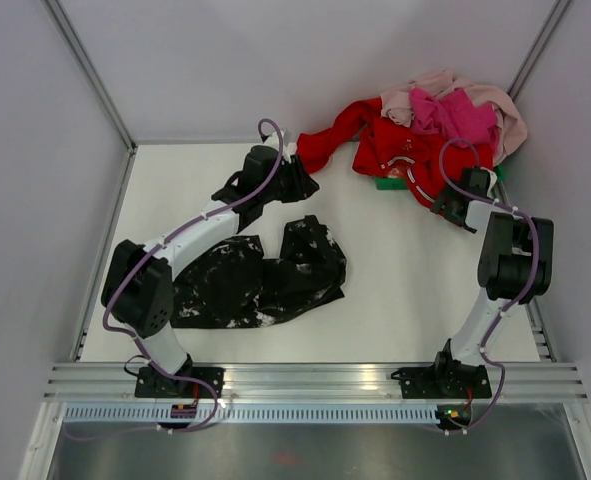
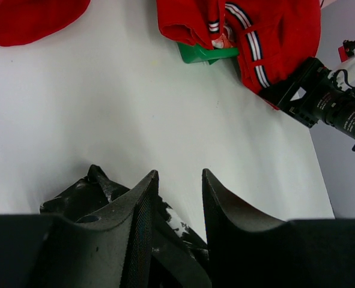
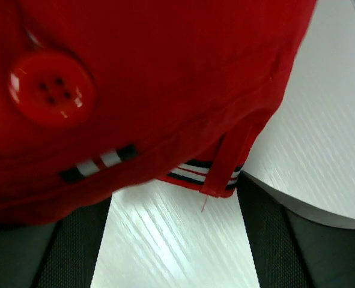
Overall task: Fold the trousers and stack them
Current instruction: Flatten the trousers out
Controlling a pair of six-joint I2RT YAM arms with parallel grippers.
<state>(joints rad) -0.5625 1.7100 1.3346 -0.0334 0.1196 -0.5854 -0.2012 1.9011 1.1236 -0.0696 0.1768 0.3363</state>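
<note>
The trousers [image 1: 260,280], black with white blotches, lie crumpled on the white table [image 1: 405,280] left of centre. My left gripper [image 1: 303,178] hovers beyond their far end. In the left wrist view its jaws [image 2: 179,174] stand apart, bare table showing between the tips. A strip of the trousers [image 2: 178,223] runs between the fingers lower down, and more of the fabric bunches at the left. My right gripper [image 1: 451,218] sits at the edge of the red garment [image 1: 395,145]. Its jaws [image 3: 165,198] are wide open, and the garment's striped hem [image 3: 195,174] hangs over the tips.
Pink clothes [image 1: 455,110] are heaped on the red garment in the far right corner, over a green object [image 1: 387,182]. A red trouser leg reaches left towards my left gripper. Grey walls close in the table on both sides and at the back.
</note>
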